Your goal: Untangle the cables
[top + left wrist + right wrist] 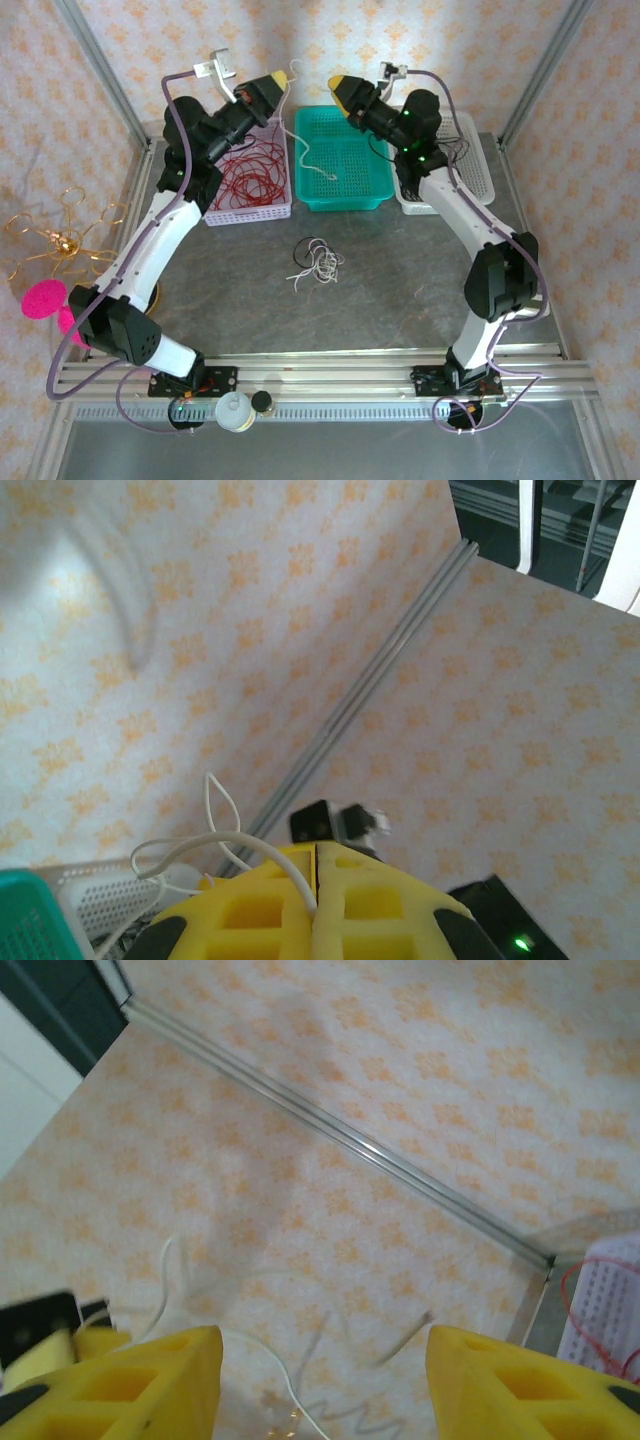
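On the bare grey table (400, 290), about at its middle: a small loose clump of cables (316, 262), black and cream-white, touched by neither arm. Off the left edge, a gold wire ornament (50, 240) and a pink fluffy thing (44, 298). Further back, three baskets in a row: a pale basket (250, 212) on the left with a heap of red cables (252, 180) inside, a green basket (345, 200) in the centre, a white basket (480, 180) on the right. High above the green basket, near the back wall, both pincers, tips facing each other but apart. Left pincer (315, 852) clenched on a white cable (200, 838), pinched in the seam between the yellow fingers, one end hanging down into the green basket. Right pincer (325, 1360) released, yellow fingers set well apart, with a thin white strand seen blurred in the gap.
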Robot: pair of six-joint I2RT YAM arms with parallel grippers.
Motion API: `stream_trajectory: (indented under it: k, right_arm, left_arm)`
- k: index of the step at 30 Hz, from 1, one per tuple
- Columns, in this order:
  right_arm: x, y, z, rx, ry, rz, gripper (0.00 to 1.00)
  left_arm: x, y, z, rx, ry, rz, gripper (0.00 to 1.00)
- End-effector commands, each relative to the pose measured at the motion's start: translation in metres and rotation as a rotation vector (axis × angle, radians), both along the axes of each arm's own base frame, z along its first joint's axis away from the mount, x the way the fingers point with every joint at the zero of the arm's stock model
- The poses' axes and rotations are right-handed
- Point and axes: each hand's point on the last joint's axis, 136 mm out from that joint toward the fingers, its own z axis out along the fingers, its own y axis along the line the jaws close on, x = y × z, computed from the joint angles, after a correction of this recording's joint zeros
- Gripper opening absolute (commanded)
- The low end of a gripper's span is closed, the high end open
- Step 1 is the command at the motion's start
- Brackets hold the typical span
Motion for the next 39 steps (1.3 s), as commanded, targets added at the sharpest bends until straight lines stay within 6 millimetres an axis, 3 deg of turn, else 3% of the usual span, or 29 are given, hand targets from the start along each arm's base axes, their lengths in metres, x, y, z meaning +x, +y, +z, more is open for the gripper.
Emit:
stream_trajectory:
  k: [1, 5, 10, 15, 18, 20, 24, 34, 39]
  right_arm:
    - [0.009, 0.002, 0.001, 0.176, 0.163, 0.025, 0.55]
    - [0.018, 0.012, -0.021, 0.202, 0.26, 0.038, 0.54]
    - [0.023, 0.013, -0.029, 0.201, 0.276, -0.003, 0.48]
    - [0.029, 0.015, -0.034, 0.218, 0.291, -0.014, 0.29]
    - [0.032, 0.014, -0.043, 0.216, 0.31, -0.04, 0.09]
    - [0.035, 0.007, -0.05, 0.216, 0.33, -0.074, 0.0]
    - [0.044, -0.014, -0.06, 0.152, 0.334, -0.155, 0.0]
    - [0.05, -0.073, -0.062, 0.081, 0.307, -0.285, 0.0]
    - [0.057, -0.101, -0.082, 0.006, 0.399, -0.37, 0.0]
  left_arm:
    - [-0.035, -0.007, 0.024, -0.025, -0.087, -0.074, 0.0]
    - [-0.04, -0.011, 0.016, -0.019, -0.065, -0.083, 0.0]
    - [-0.043, -0.011, 0.01, -0.004, -0.05, -0.08, 0.0]
    - [-0.046, -0.011, 0.006, 0.003, -0.042, -0.085, 0.0]
    - [-0.047, -0.011, 0.005, 0.015, -0.039, -0.082, 0.0]
    - [-0.047, -0.009, 0.003, 0.03, -0.036, -0.067, 0.0]
    - [-0.048, 0.002, 0.002, 0.05, -0.032, 0.01, 0.0]
    - [-0.052, 0.018, -0.008, 0.137, -0.014, 0.114, 0.0]
    - [-0.055, 0.025, -0.001, 0.147, -0.047, 0.158, 0.0]
